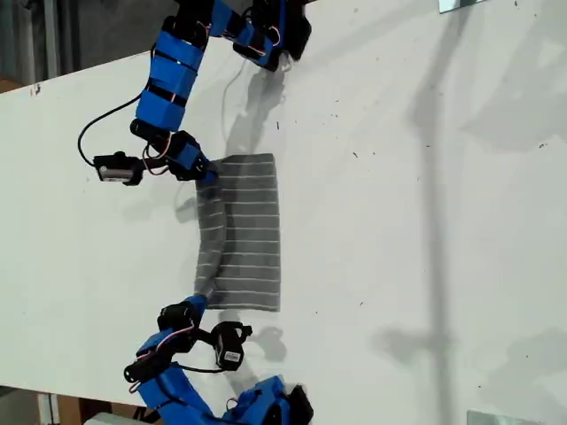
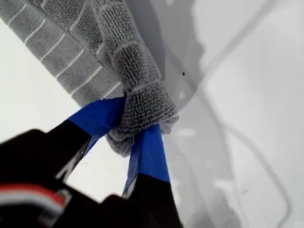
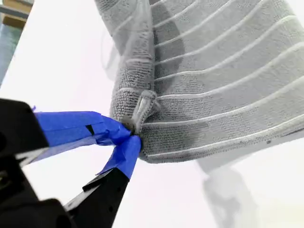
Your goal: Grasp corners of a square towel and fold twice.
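Observation:
The dark grey striped towel lies on the white table, with the edge on the exterior view's left raised and sagging between two grippers. One arm's gripper pinches the upper raised corner and the other arm's gripper the lower one; which arm is which I cannot tell. My first gripper is shut on a bunched corner, its blue-taped fingers squeezing the fabric. My second gripper is shut on a corner beside a small loop tag.
A black cable loops in the air at the exterior view's left by the upper arm. Metal pieces sit at that view's top right and bottom right. Long shadows cross the table on its right.

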`<state>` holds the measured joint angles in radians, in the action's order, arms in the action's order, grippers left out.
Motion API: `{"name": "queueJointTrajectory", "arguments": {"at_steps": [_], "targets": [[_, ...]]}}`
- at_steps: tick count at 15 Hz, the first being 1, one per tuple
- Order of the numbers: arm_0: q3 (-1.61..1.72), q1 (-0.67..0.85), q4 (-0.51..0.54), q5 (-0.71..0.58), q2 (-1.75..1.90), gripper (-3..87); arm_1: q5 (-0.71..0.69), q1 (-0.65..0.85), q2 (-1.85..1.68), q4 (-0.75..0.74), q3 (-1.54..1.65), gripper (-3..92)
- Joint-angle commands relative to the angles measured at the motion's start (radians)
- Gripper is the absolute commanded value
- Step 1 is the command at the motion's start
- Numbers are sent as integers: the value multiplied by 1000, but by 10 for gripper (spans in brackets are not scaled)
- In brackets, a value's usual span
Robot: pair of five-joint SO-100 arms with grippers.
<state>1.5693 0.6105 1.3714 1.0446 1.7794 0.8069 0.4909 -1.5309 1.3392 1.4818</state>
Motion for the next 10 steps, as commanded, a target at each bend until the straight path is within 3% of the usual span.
{"name": "queueJointTrajectory", "arguments": {"at_steps": [1, 5, 10], "targets": [[78, -58, -34, 20, 74, -4, -14, -74, -95, 18, -5, -1], [115, -209, 14, 74, 164, -4, -6, -193, -163, 146, -41, -1], [179, -301, 38, 121, 170, -4, 54, -360, -172, 152, 40, -1]]}}
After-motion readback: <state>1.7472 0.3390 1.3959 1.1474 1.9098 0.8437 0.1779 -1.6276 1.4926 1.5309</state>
